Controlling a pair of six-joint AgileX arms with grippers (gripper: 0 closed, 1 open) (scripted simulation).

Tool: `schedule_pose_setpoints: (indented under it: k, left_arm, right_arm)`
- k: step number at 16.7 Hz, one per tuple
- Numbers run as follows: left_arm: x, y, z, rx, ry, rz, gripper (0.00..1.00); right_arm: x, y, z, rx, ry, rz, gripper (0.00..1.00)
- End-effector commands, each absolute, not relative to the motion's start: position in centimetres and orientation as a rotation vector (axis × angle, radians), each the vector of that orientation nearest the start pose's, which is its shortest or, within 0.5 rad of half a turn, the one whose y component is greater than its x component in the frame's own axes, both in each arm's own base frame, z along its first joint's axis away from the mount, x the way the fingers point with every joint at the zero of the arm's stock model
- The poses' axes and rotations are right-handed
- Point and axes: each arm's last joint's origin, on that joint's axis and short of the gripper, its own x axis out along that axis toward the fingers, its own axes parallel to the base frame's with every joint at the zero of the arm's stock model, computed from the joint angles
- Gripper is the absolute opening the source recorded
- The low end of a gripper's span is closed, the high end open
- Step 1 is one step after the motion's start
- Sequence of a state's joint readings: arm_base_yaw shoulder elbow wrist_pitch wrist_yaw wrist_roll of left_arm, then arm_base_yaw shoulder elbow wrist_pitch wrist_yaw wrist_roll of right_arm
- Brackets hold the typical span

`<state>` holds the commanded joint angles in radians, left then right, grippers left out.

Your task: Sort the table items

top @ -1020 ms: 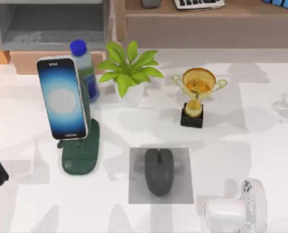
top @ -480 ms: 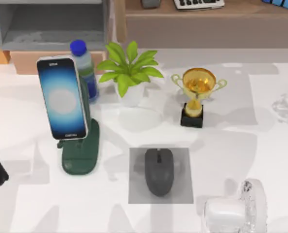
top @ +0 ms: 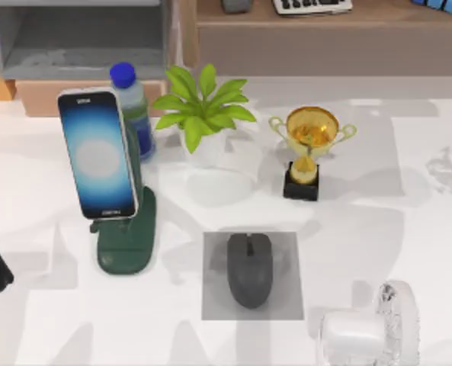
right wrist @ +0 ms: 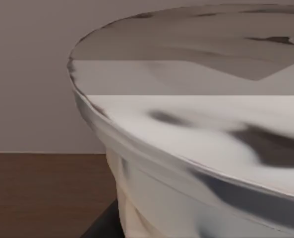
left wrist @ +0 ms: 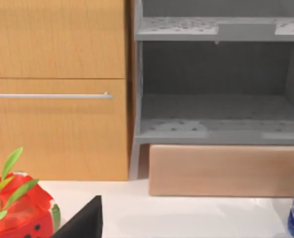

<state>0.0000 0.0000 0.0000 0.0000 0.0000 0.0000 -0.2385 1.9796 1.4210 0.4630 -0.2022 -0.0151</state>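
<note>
Resting on a grey mat [top: 286, 252], the mouse [top: 249, 268] sat near-centre; the smartphone [top: 97, 155] stood on its green stand [top: 126, 244] at left. Neither gripper's state could be told.

Dark grey mouse [top: 249, 269], gold trophy [top: 311, 149], green stand [top: 128, 236].

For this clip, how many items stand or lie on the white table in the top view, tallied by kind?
Electronics: 2, the smartphone and the computer mouse.
Drinks: 2, the blue-capped bottle and the clear cup.
Decor: 2, the potted plant and the gold trophy.
Supports: 2, the green phone stand and the grey mouse pad.
Total: 8.
</note>
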Motion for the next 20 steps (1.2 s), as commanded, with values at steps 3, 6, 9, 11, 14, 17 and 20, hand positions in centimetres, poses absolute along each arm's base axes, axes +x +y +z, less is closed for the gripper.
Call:
schedule_pose_setpoints:
  k: [3,6,9,11,14,17,20]
  left_arm:
    - [10.57,-0.12,16.00,0.000,0.000,0.000,1.00]
    - [10.57,-0.12,16.00,0.000,0.000,0.000,1.00]
    - [10.57,-0.12,16.00,0.000,0.000,0.000,1.00]
    - [10.57,-0.12,16.00,0.000,0.000,0.000,1.00]
    - [10.57,-0.12,16.00,0.000,0.000,0.000,1.00]
    - [10.57,-0.12,16.00,0.000,0.000,0.000,1.00]
    - [10.57,-0.12,16.00,0.000,0.000,0.000,1.00]
  right_arm:
    - [45.73,-9.95,25.33,-0.008,0.097,-0.014,0.15]
    - [45.73,-9.95,25.33,-0.008,0.097,-0.014,0.38]
    - [45.73,-9.95,25.33,-0.008,0.097,-0.014,0.60]
    - [45.73,-9.95,25.33,-0.008,0.097,-0.014,0.75]
    - [45.73,-9.95,25.33,-0.008,0.097,-0.014,0.98]
    - [45.73,-9.95,25.33,-0.008,0.097,-0.014,1.00]
    - [45.73,-9.95,25.33,-0.008,0.097,-0.014,1.00]
